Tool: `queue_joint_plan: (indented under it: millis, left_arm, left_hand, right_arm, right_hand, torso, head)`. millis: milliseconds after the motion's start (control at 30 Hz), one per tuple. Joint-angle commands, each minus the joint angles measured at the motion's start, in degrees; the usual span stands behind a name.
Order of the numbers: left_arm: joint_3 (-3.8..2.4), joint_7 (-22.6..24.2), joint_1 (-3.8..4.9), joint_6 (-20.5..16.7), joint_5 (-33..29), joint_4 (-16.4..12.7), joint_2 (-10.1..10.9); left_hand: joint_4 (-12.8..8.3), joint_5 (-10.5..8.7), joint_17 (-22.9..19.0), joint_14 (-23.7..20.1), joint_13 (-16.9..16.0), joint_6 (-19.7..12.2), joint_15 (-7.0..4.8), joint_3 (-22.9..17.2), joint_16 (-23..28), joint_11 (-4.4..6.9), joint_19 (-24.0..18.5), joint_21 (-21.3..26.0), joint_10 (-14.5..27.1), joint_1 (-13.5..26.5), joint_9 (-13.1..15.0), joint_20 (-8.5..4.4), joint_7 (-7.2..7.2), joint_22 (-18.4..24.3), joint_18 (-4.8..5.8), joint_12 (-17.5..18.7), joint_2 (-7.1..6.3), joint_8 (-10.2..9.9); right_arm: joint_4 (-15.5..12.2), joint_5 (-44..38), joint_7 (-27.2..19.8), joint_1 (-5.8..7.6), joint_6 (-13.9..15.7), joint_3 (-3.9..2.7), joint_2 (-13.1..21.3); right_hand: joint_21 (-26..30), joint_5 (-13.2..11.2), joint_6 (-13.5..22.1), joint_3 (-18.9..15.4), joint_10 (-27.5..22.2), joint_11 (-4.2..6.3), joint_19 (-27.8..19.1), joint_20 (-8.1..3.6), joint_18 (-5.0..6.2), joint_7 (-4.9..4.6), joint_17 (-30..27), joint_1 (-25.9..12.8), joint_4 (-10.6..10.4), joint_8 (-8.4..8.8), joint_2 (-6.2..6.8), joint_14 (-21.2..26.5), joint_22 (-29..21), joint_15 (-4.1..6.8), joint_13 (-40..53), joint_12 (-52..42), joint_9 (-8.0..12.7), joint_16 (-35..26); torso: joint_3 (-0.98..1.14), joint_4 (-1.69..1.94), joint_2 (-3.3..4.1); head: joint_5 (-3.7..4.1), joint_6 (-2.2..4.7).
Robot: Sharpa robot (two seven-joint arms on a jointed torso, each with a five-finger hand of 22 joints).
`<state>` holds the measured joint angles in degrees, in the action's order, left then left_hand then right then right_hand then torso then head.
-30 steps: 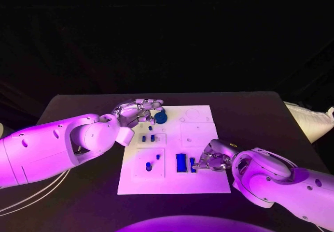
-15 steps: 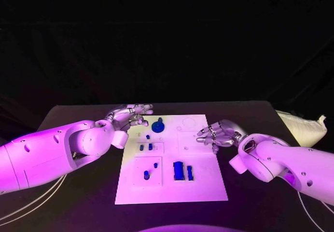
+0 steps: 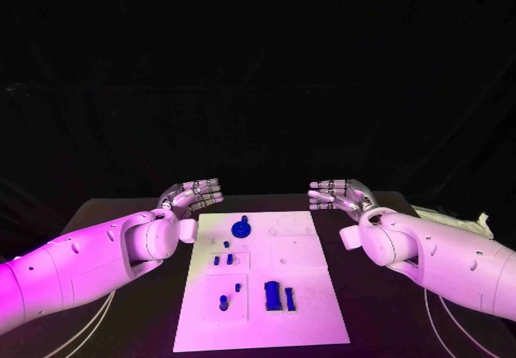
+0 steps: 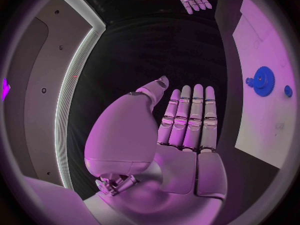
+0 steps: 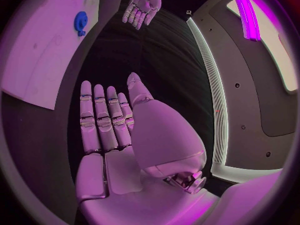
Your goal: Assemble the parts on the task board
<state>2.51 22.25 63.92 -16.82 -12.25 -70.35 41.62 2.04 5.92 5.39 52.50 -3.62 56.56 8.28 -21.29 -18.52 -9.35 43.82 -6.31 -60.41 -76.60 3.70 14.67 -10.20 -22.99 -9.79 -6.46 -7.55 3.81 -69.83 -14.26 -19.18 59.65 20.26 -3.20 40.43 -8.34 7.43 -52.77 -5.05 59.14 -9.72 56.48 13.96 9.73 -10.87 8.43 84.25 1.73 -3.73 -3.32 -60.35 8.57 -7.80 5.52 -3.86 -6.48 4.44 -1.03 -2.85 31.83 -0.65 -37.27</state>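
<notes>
Two silver hands — left (image 3: pixel 192 195), right (image 3: pixel 338 195) — hover empty, fingers extended side by side, beyond the white rectangular task board's (image 3: pixel 306 298) far end, the left nearer its round blue gear (image 3: pixel 242 227).

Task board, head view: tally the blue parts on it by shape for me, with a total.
Gear: 1
Tall blocks: 2
Small pegs: 5
Total: 8 blue parts on the task board. The little knob at the gear's edge is counted with the gear.

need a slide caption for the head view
Both robot hands, left and right, open beyond the task board.
</notes>
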Motion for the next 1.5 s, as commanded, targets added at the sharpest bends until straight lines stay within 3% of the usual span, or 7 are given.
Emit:
queue_joint_plan:
  millis: [33, 100, 133, 733, 767, 833, 1500]
  left_arm:
    - [-0.10, 3.87, -0.33, 0.30, -0.83, 2.17, -1.57]
    - [-0.11, 4.00, -0.49, -0.52, -0.83, 2.87, -2.24]
    - [-0.04, 1.03, -0.31, -0.08, -0.19, 2.15, -1.53]
    - [-1.79, 5.63, -2.75, -19.32, 8.61, -13.23, 1.72]
    - [-1.91, 5.95, -2.91, -20.63, 9.20, -14.28, 1.94]
    - [-2.16, 6.60, -3.26, -23.35, 10.45, -16.45, 2.40]
    - [-2.51, 7.54, -3.76, -27.30, 12.25, -19.61, 3.07]
  left_hand:
    - [-0.05, 0.19, -1.51, -1.84, 0.07, -0.49, 1.49, 1.09, 4.28, -1.35, -3.56, 2.68, 0.60, -0.50, 0.00, 1.38, 1.10, 2.62, -0.34, 1.87, 0.47, -0.21]
    - [-0.13, 0.22, -1.70, -2.26, 0.06, -0.65, 1.84, 1.69, 6.07, -1.71, -5.99, 2.86, 0.84, -0.67, 0.00, 1.80, 1.20, 4.16, -0.37, 2.66, 0.74, -0.20]
    - [-2.04, -1.78, -5.39, -17.17, 3.62, -17.44, -1.24, 7.39, 9.23, 1.89, -16.63, 6.31, 18.78, 22.77, -3.70, -3.29, 3.70, 9.32, 2.93, 6.46, 2.48, -3.81]
    - [-2.04, -5.92, -5.39, -34.87, 3.62, -36.96, -8.28, 14.39, 14.07, 9.35, -30.48, 6.31, 39.49, 49.48, -3.70, -8.90, 10.20, 16.33, 5.41, 6.46, 7.55, -3.81]
    - [-2.04, -5.92, -5.39, -35.61, 3.62, -37.76, -8.28, 14.67, 14.23, 9.35, -31.02, 6.31, 40.37, 50.60, -3.70, -9.17, 10.20, 16.61, 5.40, 6.46, 7.55, -3.81]
    - [-2.04, -5.92, -5.39, -37.34, 3.62, -39.72, -8.28, 15.38, 18.52, 9.35, -32.34, 6.31, 42.44, 53.29, -3.70, -9.73, 10.20, 17.28, 5.65, 6.46, 7.55, -3.81]
    - [-2.04, -5.92, -5.39, -45.79, 3.62, -49.08, -8.28, 21.29, 18.52, 9.35, -38.64, 6.31, 52.44, 66.24, -3.70, -14.67, 10.20, 22.99, 9.79, 6.46, 7.55, -3.81]
  right_arm:
    - [2.48, 3.07, -5.74, 0.06, -4.96, -0.04, -1.63]
    - [3.40, 3.10, -5.97, 0.07, -5.69, -0.05, -2.32]
    - [2.41, 1.09, -1.94, 0.08, -1.33, -0.04, -1.71]
    - [-14.33, 10.88, -8.39, 0.40, 17.39, 2.37, 2.73]
    - [-15.38, 11.49, -8.79, 0.42, 18.56, 2.52, 3.00]
    - [-17.52, 12.73, -9.61, 0.46, 20.95, 2.82, 3.57]
    - [-20.12, 14.26, -10.61, 0.52, 23.86, 3.20, 4.26]
  right_hand:
    - [0.40, 0.40, 0.85, 0.17, -0.05, 0.22, 3.04, -0.95, 0.90, -1.00, -1.49, -1.33, 1.37, 0.13, -0.49, -3.57, -0.99, 0.72, -1.68, 0.34, 1.40, -0.36]
    - [0.54, 0.38, 0.55, 0.26, 0.29, 0.34, 4.56, -1.31, 0.92, -1.11, -2.18, -1.82, 2.10, 0.11, -0.79, -5.34, -1.46, 1.10, -1.95, 0.34, 1.90, -0.42]
    - [2.62, -2.07, 16.37, 5.05, -17.79, 2.98, -14.29, -4.97, -2.93, 2.72, -3.82, -26.14, -1.73, 3.73, 3.32, 15.00, -3.44, 2.99, -5.52, 3.86, 6.48, -4.44]
    - [8.34, -7.43, 34.44, 5.05, -38.24, 9.72, -35.07, -9.47, -5.11, 6.69, -8.43, -55.23, -1.73, 3.73, 3.32, 37.34, -8.57, 7.80, -5.52, 3.86, 6.48, -4.44]
    - [8.34, -7.43, 35.20, 5.05, -39.12, 9.72, -35.97, -9.67, -5.11, 10.87, -8.43, -56.44, -1.73, 3.73, 3.32, 38.28, -8.57, 7.80, -5.52, 3.86, 6.48, -4.44]
    - [8.34, -7.43, 36.98, 5.05, -41.16, 9.72, -38.03, -13.96, -9.73, 10.87, -8.43, -59.25, -1.73, 3.73, 3.32, 40.51, -8.57, 7.80, -5.52, 3.86, 6.48, -4.44]
    - [8.34, -7.43, 45.76, 5.05, -51.18, 9.72, -48.30, -13.96, -9.73, 10.87, -8.43, -73.12, -1.73, 3.73, 3.32, 51.58, -8.57, 7.80, -5.52, 3.86, 6.48, -4.44]
  torso:
    - [0.21, 0.02, -0.86]
    - [0.38, 0.11, -0.93]
    - [0.06, 0.01, -0.45]
    - [1.03, 2.85, -0.65]
    - [1.03, 2.85, -0.65]
    - [1.03, 2.85, -0.65]
    - [1.03, 2.85, -0.65]
  head:
    - [-0.29, 1.40]
    - [-0.32, 1.66]
    - [-0.12, 0.83]
    - [0.65, 2.89]
    - [0.65, 2.89]
    - [0.65, 2.89]
    - [0.65, 2.89]
